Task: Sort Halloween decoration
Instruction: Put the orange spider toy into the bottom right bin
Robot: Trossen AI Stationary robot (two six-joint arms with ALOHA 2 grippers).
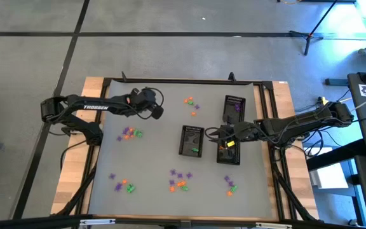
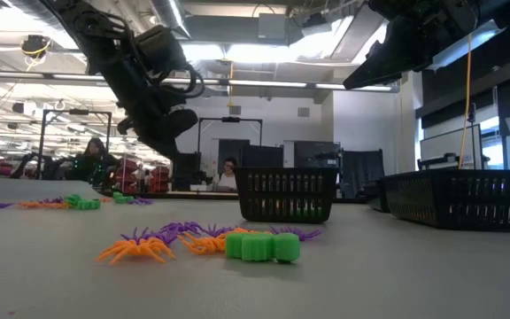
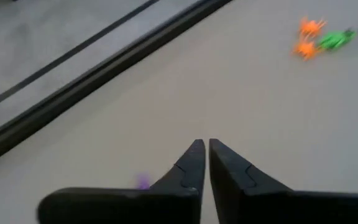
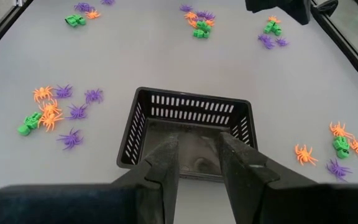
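The left gripper (image 1: pixel 158 112) is seen raised above the table's far left part, its fingers (image 3: pixel 191 163) nearly pressed together with only a thin slit between them and nothing pinched. Just before it a mixed cluster of decorations (image 1: pixel 131 133) lies on the grey table (image 1: pixel 157 159), and further clusters (image 1: pixel 124 186) are scattered along the near edge. In the middle, the central basket (image 1: pixel 191 140) is found with a green piece inside. To the right, two more baskets (image 1: pixel 234 108) are set, and the right gripper (image 1: pixel 226 144) is held over the nearer one, its fingers (image 4: pixel 163 163) partly spread and apparently empty. Sorting is judged to be in an early stage, between picks. Next, the left gripper would need to be opened, lowered onto a single trinket and closed precisely.
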